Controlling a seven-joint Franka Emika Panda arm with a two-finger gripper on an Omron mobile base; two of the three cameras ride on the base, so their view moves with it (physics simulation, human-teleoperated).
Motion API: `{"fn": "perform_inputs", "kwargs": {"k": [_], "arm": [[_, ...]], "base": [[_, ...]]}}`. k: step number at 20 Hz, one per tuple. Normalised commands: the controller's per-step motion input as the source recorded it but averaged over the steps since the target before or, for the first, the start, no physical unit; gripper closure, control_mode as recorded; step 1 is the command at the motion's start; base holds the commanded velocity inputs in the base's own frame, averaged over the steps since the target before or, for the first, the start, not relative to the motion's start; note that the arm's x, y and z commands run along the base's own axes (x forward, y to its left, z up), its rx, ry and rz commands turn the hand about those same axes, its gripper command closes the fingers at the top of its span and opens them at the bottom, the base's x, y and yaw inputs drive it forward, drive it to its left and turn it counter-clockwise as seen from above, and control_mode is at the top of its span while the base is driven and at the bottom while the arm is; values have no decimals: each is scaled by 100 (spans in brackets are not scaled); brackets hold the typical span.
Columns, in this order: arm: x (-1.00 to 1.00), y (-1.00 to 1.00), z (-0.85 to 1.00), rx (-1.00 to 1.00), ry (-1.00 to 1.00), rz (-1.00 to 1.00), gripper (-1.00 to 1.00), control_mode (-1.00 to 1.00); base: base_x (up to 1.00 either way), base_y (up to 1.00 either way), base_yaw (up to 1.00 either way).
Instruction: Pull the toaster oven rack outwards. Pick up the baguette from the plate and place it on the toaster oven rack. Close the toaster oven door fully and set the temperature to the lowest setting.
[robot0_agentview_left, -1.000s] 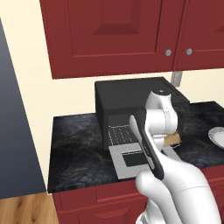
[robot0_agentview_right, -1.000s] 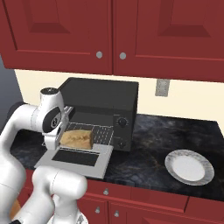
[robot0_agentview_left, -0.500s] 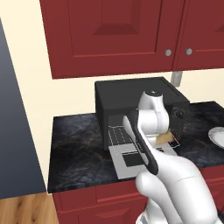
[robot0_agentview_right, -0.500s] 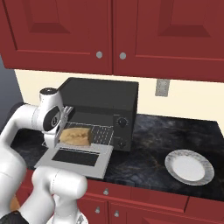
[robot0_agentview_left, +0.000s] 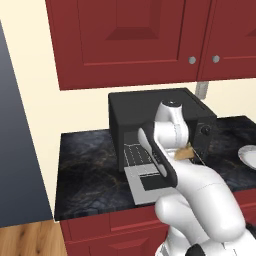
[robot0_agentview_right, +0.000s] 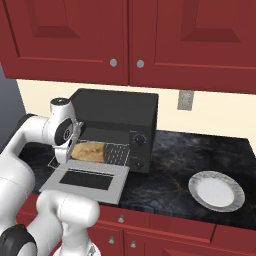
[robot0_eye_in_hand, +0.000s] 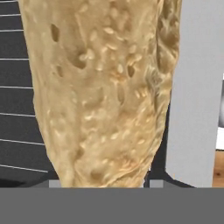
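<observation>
The black toaster oven (robot0_agentview_right: 115, 107) stands on the counter with its door (robot0_agentview_right: 85, 180) folded down flat. The wire rack (robot0_agentview_right: 119, 152) is pulled partly out over the door. My gripper (robot0_agentview_right: 74, 149) is shut on the golden baguette (robot0_agentview_right: 90, 151), which hangs low over the rack at the oven's mouth. In the hand view the seeded baguette (robot0_eye_in_hand: 100, 96) sits close between the fingers, with rack wires (robot0_eye_in_hand: 17, 109) to its left and the grey door (robot0_eye_in_hand: 197, 87) to its right. From the left base view, the arm hides all but the baguette's tip (robot0_agentview_left: 185, 152).
Two round black knobs (robot0_agentview_right: 140, 140) sit on the oven's right panel. An empty white plate (robot0_agentview_right: 216, 191) lies on the dark marble counter (robot0_agentview_right: 170, 165) to the right. Red cabinets (robot0_agentview_right: 150, 40) hang above the oven, and an outlet (robot0_agentview_right: 184, 100) is on the wall.
The arm has carried the baguette a little up and in toward the oven's mouth. The grip on it has stayed the same.
</observation>
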Motion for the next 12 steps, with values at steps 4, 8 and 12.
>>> {"fn": "perform_inputs", "kwargs": {"k": [4,8,12], "arm": [[15,0,-28,0,0,0,100,-100],[2,0,-35,0,0,0,100,-100],[6,0,-32,0,0,0,100,-100]], "base": [[0,0,0],[0,0,0],[0,0,0]]}}
